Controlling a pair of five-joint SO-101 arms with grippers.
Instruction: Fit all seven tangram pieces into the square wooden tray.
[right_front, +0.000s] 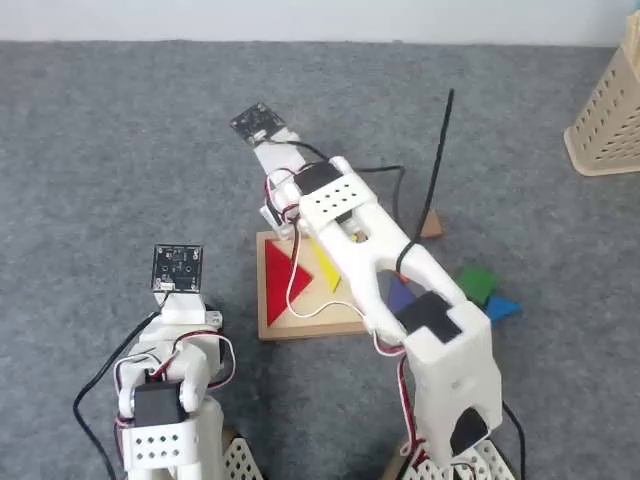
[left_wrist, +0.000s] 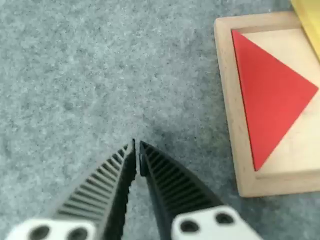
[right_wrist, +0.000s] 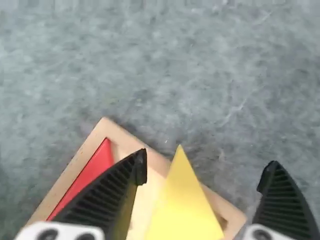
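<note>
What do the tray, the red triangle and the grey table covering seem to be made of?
Tray: pale unpainted wood, matte, faint grain.
Red triangle: smooth, evenly coloured; painted wood or plastic, unclear.
Table covering: grey felt or carpet, fuzzy mottled fibres.

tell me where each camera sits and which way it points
High view: fixed off the arms, looking down over the table; right arm stretched over the wooden tray, left arm folded back.
Left wrist view: on the left wrist, facing down at the table beside the tray; its shut left gripper shows.
Right wrist view: on the right wrist, facing down over a tray corner; its open right gripper shows above the yellow triangle.
All three share the tray and the red triangle.
</note>
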